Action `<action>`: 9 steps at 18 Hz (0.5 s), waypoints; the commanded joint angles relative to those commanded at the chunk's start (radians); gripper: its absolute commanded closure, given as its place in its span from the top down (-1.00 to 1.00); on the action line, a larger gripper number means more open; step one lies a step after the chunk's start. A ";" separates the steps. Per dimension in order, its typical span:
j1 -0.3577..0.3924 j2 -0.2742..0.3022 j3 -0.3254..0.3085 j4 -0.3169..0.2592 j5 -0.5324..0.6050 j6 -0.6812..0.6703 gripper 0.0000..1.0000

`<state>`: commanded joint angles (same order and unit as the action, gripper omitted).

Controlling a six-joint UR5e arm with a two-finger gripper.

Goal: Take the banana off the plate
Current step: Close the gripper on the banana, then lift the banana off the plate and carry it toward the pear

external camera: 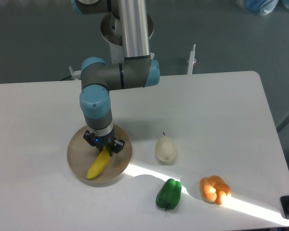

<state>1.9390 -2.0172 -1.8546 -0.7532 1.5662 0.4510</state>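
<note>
**Gripper lowered onto the banana on the plate**

A white table (221, 106) is seen from above against a dark grey floor, and a bright band of light is cast across the table's near right part. The arm (111, 77) is reached down from the top of the view, with its grey and blue joints bent over the left half of the table.

The gripper (104, 145) is pointed straight down over the plate (77, 153), a round tan disc lying flat on the table. The fingers (116, 144) are placed at the banana's upper end, one on each side of it, and appear to be closed against it; the contact itself is partly hidden by the gripper body, so a firm grip cannot be confirmed. The banana (97, 166) is laid on the plate, its yellow length running from between the fingers down and to the left, toward the plate's near rim. Whether it is resting on the plate or lifted slightly off it cannot be told.

To the right of the fingers, well clear of the plate, a pale pear (165, 149) is stood upright with its stem on top. Further right and nearer the camera, a green pepper (168, 194) is laid in the light band, and beside it, further right again, an orange-brown bread roll is found.
</note>
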 joint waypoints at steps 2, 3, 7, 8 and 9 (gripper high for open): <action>0.002 0.000 0.002 -0.002 0.000 0.000 -0.49; 0.003 0.003 0.002 -0.002 0.000 0.000 -0.49; 0.012 0.058 0.008 -0.012 0.000 0.023 -0.49; 0.015 0.066 0.009 -0.017 -0.002 0.031 -0.49; 0.020 0.075 0.008 -0.018 0.000 0.034 -0.50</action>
<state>1.9588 -1.9421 -1.8469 -0.7716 1.5662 0.4847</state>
